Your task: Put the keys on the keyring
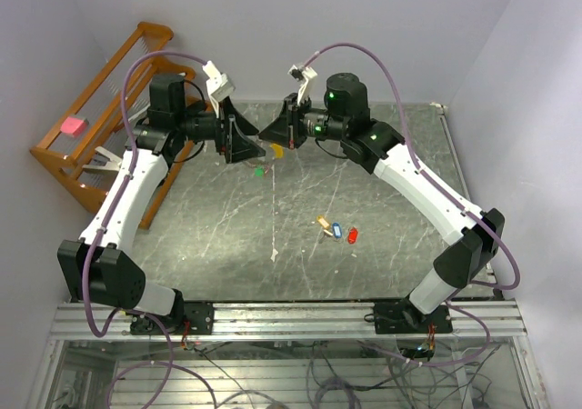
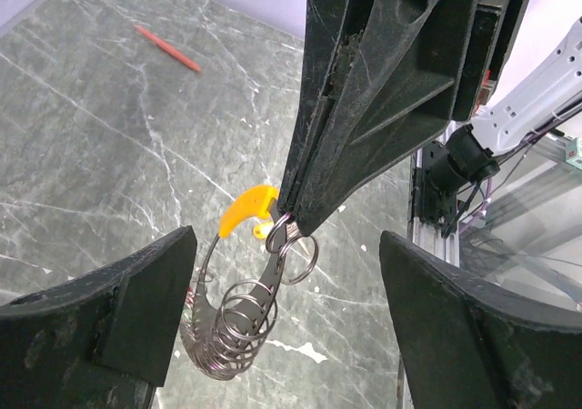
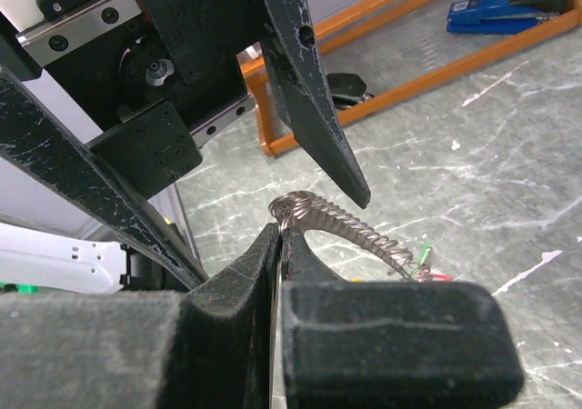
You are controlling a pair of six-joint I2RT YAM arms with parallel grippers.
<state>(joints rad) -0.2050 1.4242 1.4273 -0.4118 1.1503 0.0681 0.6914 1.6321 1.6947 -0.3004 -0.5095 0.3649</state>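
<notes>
The keyring (image 2: 238, 323) is a curved silvery bar strung with several wire rings and ending in a yellow banana-shaped piece (image 2: 247, 211). It hangs in the air between the two grippers. My right gripper (image 3: 280, 230) is shut on its upper end; its closed fingers (image 2: 364, 100) come down from above in the left wrist view. My left gripper (image 2: 286, 241) is wide open, one finger on each side of the keyring, touching nothing. A green tag (image 1: 258, 171) and a red one (image 3: 438, 275) hang at the ring's far end. Orange (image 1: 323, 222), blue (image 1: 335, 231) and red (image 1: 352, 235) keys lie on the table.
A wooden rack (image 1: 100, 109) stands at the back left with a pink block (image 1: 72, 125) on it and a blue stapler (image 3: 496, 9) inside. A thin red pencil (image 2: 168, 48) lies on the grey marble table (image 1: 209, 245). A metal rail (image 1: 291, 320) runs along the near edge.
</notes>
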